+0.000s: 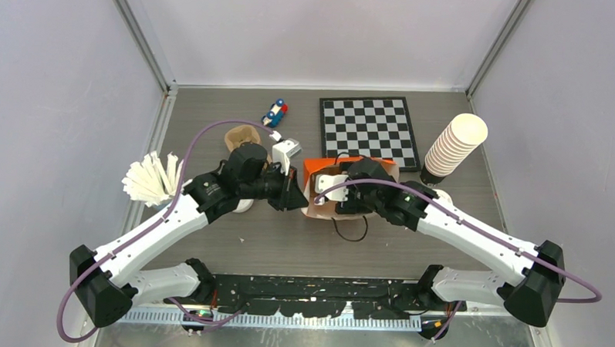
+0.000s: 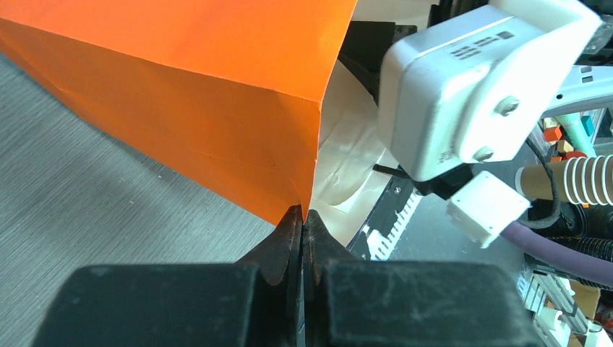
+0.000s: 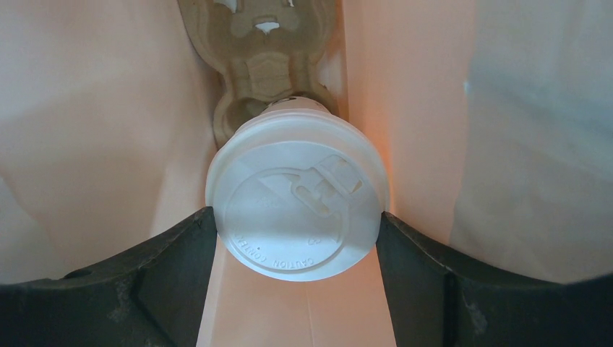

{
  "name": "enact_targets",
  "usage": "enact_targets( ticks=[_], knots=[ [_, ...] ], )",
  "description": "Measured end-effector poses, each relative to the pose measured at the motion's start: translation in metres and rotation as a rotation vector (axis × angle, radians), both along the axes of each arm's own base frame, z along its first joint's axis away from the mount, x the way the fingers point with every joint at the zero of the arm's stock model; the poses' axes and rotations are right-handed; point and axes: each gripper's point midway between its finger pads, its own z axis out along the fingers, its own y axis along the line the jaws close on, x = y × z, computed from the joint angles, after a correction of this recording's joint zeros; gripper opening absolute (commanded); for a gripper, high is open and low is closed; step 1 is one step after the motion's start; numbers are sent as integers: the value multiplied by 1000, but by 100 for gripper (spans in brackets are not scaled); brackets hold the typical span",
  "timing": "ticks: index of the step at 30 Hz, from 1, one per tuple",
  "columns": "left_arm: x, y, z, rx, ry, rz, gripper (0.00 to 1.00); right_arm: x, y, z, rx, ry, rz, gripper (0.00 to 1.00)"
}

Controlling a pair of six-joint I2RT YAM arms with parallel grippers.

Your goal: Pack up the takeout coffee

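Observation:
The orange paper bag (image 1: 320, 169) stands open at mid-table. My left gripper (image 1: 294, 195) is shut on the bag's rim at a corner; the left wrist view shows its tips (image 2: 303, 217) pinching the orange edge (image 2: 181, 94). My right gripper (image 1: 342, 199) reaches down into the bag's mouth. In the right wrist view it (image 3: 296, 231) is closed on the takeout coffee (image 3: 296, 206), its fingers touching both sides of the white sip lid. The cup sits in or just above a brown cardboard carrier (image 3: 267, 65) inside the bag, between the bag's walls (image 3: 94, 108).
A chessboard (image 1: 368, 129) lies behind the bag. A tall stack of lidless white cups (image 1: 456, 148) leans at the right. A small toy (image 1: 275, 112) and a brown item (image 1: 240, 136) lie at the back left. A fan of white pieces (image 1: 150, 179) lies at the left.

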Motion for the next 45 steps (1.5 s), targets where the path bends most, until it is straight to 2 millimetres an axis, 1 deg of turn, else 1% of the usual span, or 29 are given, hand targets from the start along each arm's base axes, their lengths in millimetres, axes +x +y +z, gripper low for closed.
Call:
enact_targets(
  ticks=[7, 13, 21, 26, 35, 45],
  knots=[
    [-1, -1, 0, -2, 5, -6, 0, 4, 2, -6, -16, 0, 14, 58],
    [-2, -1, 0, -5, 9, -5, 0, 4, -2, -18, -34, -8, 19, 58],
    [-2, -1, 0, -5, 11, -5, 0, 4, -2, -19, -38, -13, 24, 58],
    [-2, -1, 0, -7, 13, -8, 0, 4, -3, -15, -43, -13, 25, 58],
    [-3, -1, 1, -9, 14, -13, 0, 0, 5, 6, 0, 9, 51, 58],
    [-4, -1, 1, -9, 17, -16, 0, -6, 12, 4, 19, 42, 91, 58]
  ],
)
